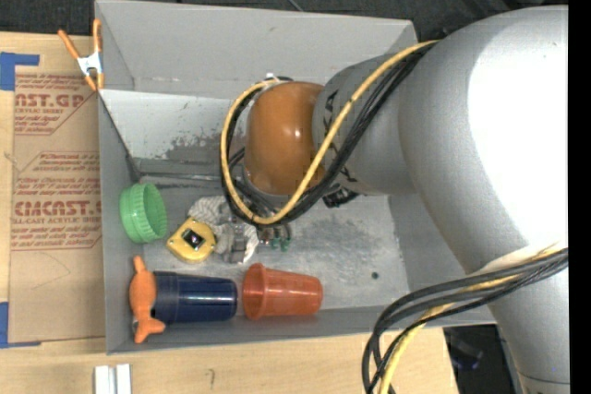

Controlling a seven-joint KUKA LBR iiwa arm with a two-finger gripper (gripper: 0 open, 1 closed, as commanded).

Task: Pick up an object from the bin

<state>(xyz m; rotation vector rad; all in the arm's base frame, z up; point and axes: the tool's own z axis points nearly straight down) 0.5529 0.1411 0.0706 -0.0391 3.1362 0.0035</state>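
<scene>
My gripper (244, 241) reaches down in the middle of the bin, mostly covered by the wrist above it. Just to its left lies a small yellow tape measure (191, 241) with a dark centre. In front of the gripper, a red-orange plastic cup (281, 292) lies on its side. A pale crumpled thing (211, 208) sits right beside the gripper's upper left; what it is I cannot tell.
A dark blue cylinder (194, 296) with an orange end piece (144, 298) lies along the front wall at the left. A green round cup (142, 212) rests against the left wall. The arm covers the bin's right and middle.
</scene>
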